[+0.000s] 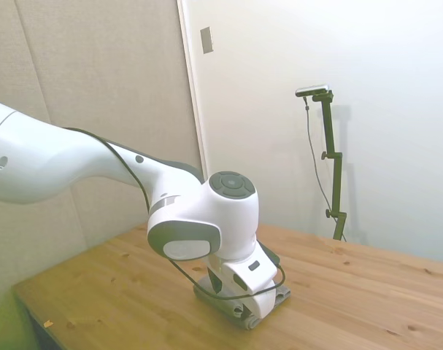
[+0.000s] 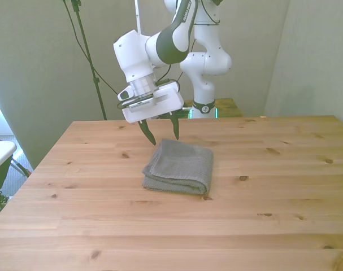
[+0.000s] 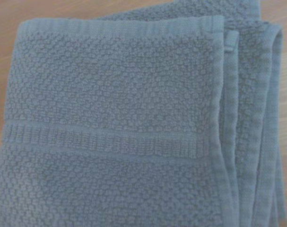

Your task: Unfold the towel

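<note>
- Towel (image 2: 178,166): grey terry cloth, folded into a thick, roughly square pad. It lies flat on the wooden table (image 2: 273,226), near the table's middle and slightly toward the front view's left. The rounded fold faces the camera in the front view.
- Towel, wrist view (image 3: 119,127): fills nearly the whole picture. The weave is pebbled, with one flat woven band running across the top layer. Several hemmed edges lie stacked along one side, each set slightly out from the one above. Bare wood shows at the corners.
- Towel, side view (image 1: 254,317): mostly hidden behind the arm's wrist; only a rolled grey edge and a strip of cloth show beneath the gripper head.
- Gripper (image 2: 163,134): the two dark fingers are spread apart and point down. They hold nothing. In the front view the tips sit at the towel's far edge, one beside the far corner on the front view's left, the other over the far hem. Whether they touch the cloth cannot be told.
- Arm (image 1: 75,164): white, reaching low over the table, with a black cable looping along it to the wrist.
</note>
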